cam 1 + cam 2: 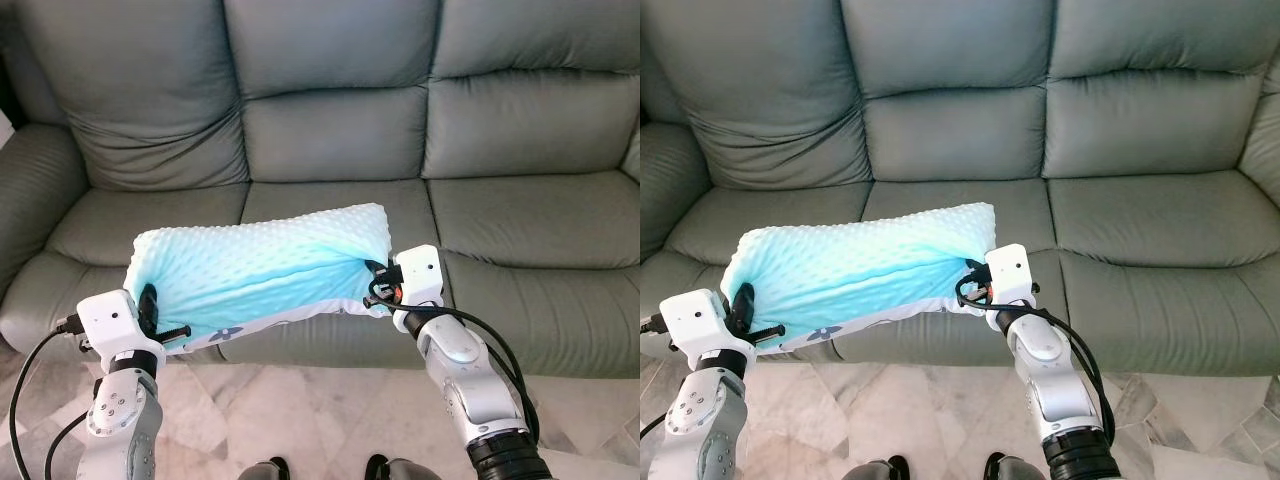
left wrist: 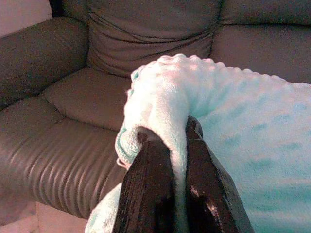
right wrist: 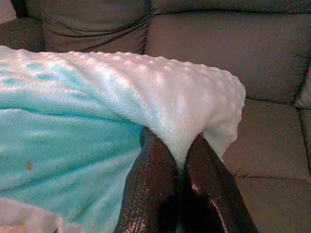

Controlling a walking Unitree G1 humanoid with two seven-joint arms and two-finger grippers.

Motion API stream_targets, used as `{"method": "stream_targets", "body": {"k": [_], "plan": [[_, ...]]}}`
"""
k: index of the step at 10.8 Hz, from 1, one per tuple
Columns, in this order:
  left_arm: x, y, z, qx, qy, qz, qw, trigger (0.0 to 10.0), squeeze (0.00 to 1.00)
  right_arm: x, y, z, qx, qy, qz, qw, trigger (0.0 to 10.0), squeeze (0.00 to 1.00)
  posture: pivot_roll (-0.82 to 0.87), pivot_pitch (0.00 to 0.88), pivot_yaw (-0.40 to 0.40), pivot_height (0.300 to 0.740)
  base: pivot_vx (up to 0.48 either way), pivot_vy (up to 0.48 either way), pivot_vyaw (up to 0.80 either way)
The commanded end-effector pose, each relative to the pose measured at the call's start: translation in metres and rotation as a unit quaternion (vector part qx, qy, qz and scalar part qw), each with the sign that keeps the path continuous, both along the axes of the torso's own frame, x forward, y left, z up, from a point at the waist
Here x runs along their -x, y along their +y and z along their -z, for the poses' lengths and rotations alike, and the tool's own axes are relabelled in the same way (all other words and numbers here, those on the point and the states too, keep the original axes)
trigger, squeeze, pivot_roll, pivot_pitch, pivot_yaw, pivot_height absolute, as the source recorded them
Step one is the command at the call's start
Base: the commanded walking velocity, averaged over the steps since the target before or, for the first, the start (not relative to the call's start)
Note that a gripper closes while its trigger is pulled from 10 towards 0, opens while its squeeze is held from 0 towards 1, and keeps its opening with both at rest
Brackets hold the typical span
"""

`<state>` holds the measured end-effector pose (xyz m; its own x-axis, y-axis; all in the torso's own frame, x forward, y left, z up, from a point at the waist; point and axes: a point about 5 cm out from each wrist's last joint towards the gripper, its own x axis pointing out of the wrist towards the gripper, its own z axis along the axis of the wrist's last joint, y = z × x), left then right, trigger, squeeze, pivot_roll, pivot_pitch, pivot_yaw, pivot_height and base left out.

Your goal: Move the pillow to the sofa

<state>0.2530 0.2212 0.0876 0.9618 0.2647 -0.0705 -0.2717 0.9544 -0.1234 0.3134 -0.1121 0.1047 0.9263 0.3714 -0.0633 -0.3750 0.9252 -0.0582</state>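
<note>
Left eye view | pillow (image 1: 260, 270) long axis left-right before sofa (image 1: 330, 130) | left pincer (image 2: 176, 145), right pincer (image 3: 179, 145) each pinching an end

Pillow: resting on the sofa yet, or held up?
Held up. The pillow hangs stretched between the left gripper and right gripper, jaws pinching each end, in front of the sofa seat.

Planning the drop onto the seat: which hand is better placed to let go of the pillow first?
Probably right. The right hand pinches the pillow end nearer to the sofa seat cushion; the left hand holds its end near the seat's front edge.
</note>
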Motion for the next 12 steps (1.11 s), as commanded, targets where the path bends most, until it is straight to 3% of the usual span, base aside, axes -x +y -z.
{"method": "stream_targets", "body": {"k": [1, 3, 12], "plan": [[0.0055, 0.0106, 0.0028, -0.002, 0.004, -0.014, 1.000, 10.0, 0.00, 0.0011, -0.0024, -0.0068, -0.002, -0.018, 0.002, 1.000, 10.0, 0.00, -0.16, 0.184, 0.092, 0.740, 0.000, 0.000, 0.00], [0.0064, 0.0103, 0.0016, -0.002, -0.001, -0.011, 1.000, 10.0, 0.00, 0.0021, -0.0028, -0.0068, 0.000, -0.019, 0.002, 1.000, 10.0, 0.00, -0.17, 0.185, 0.096, 0.740, 0.141, 0.000, 0.00], [0.0072, 0.0095, 0.0025, 0.002, 0.000, -0.003, 1.000, 10.0, 0.00, 0.0049, -0.0050, -0.0054, 0.002, -0.017, 0.003, 1.000, 10.0, 0.00, -0.17, 0.192, 0.097, 0.740, 0.421, 0.000, 0.00]]}}
